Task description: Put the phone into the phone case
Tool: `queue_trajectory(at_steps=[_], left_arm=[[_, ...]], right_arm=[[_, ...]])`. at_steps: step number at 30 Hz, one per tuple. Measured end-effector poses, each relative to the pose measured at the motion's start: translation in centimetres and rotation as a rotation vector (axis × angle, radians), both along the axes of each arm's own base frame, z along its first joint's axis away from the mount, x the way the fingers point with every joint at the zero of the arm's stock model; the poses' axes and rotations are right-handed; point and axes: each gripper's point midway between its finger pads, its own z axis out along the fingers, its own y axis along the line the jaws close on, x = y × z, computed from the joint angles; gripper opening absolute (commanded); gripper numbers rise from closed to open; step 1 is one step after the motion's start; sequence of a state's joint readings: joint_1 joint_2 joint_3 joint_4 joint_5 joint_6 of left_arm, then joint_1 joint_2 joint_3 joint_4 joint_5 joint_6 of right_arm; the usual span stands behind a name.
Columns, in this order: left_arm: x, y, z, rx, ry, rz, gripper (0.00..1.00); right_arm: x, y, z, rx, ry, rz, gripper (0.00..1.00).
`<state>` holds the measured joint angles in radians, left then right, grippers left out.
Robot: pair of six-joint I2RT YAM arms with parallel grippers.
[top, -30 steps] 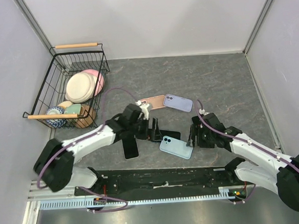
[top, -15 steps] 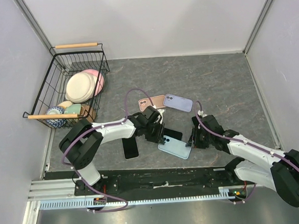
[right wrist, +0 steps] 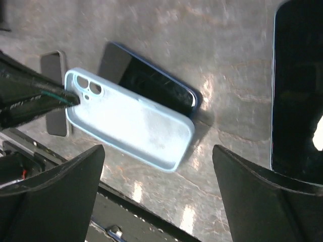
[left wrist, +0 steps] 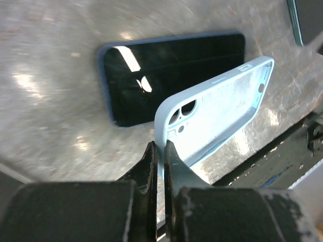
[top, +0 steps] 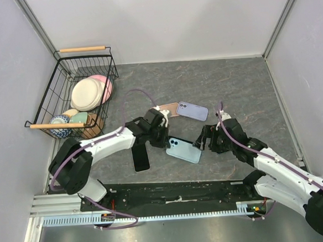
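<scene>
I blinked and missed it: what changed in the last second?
The left gripper swung over to the case, shut on its camera corner and drew it leftward, tilted. The right gripper opened, clear of the case. The black phone and basket stayed put.

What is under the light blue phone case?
A dark phone lies screen-up on the table beneath the tilted light blue phone case, pinched by the left fingers. Part of its long edge is covered.
</scene>
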<state>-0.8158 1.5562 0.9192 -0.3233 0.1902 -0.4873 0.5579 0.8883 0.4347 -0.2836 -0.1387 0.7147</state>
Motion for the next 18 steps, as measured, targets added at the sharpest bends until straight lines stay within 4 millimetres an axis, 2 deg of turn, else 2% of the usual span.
queue_trajectory(at_steps=[2, 5, 7, 10, 12, 18], left_arm=[[1.6, 1.4, 0.8, -0.002, -0.021, 0.054, 0.02], [4.6, 4.4, 1.6, -0.012, -0.04, 0.167, 0.02], [6.7, 6.9, 1.6, -0.024, -0.037, 0.257, 0.02], [8.6, 10.0, 1.0, -0.016, -0.022, 0.36, 0.02], [9.1, 10.4, 0.6, -0.013, -0.011, 0.375, 0.02], [10.0, 8.7, -2.5, -0.025, 0.075, 0.338, 0.02]], right_arm=[[1.0, 0.3, 1.8, 0.015, -0.056, -0.007, 0.98], [1.9, 0.5, 3.0, 0.015, -0.089, -0.017, 0.98], [2.3, 0.5, 2.9, 0.001, -0.087, -0.017, 0.98], [2.4, 0.5, 2.0, -0.026, -0.061, -0.013, 0.98], [2.3, 0.4, 1.5, -0.039, -0.047, -0.01, 0.98], [2.3, 0.3, 1.0, -0.053, -0.037, -0.008, 0.98]])
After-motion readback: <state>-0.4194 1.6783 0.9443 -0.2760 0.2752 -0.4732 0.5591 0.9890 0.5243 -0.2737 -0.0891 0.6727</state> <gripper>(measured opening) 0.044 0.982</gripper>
